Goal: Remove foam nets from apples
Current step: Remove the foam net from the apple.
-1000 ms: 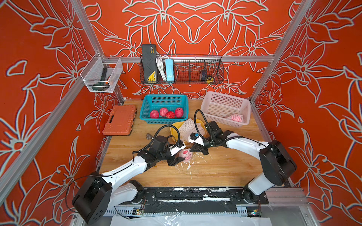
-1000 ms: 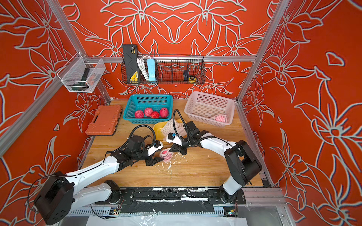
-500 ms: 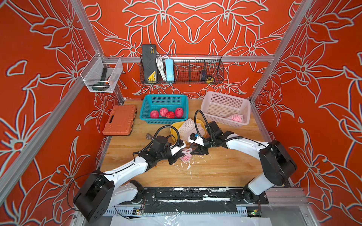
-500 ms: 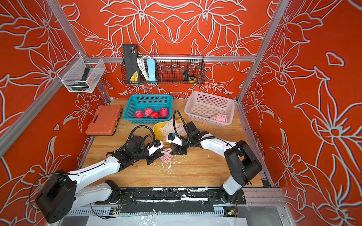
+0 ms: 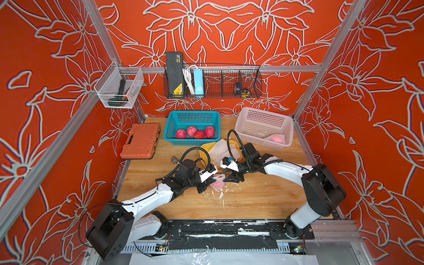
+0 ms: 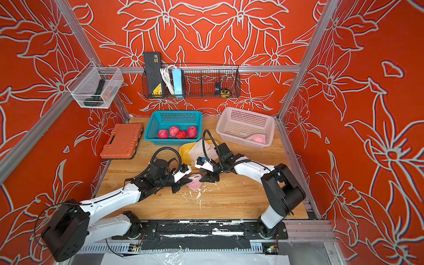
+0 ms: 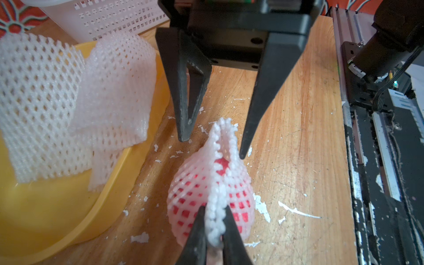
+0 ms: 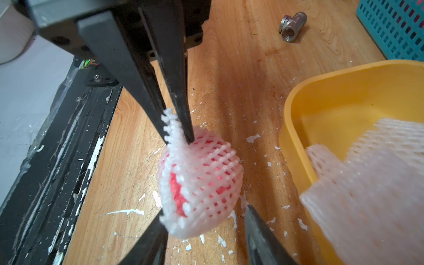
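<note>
One apple (image 5: 218,183) wrapped in a white foam net (image 7: 213,183) lies mid-table between both arms. My left gripper (image 7: 214,210) is shut on the net's bunched edge, and the right wrist view shows its fingers (image 8: 183,110) pinching that fringe. My right gripper (image 8: 204,212) is open, with its jaws either side of the net's opposite end, where red skin shows through the mouth. Several bare apples (image 5: 195,132) sit in the blue basket (image 5: 171,128). A netted apple (image 5: 277,138) lies in the pink basket (image 5: 263,119). Loose foam nets (image 5: 221,148) fill the yellow bowl (image 7: 57,218).
An orange tool case (image 5: 140,140) lies at the left of the table. A small metal fitting (image 8: 292,26) rests near the blue basket. White foam crumbs (image 5: 221,195) litter the wood around the apple. The black rail (image 5: 229,229) runs along the table's front edge.
My left gripper has closed the last bit onto the net's edge. The right gripper's jaws have narrowed slightly around the other end. The apple has stayed in place.
</note>
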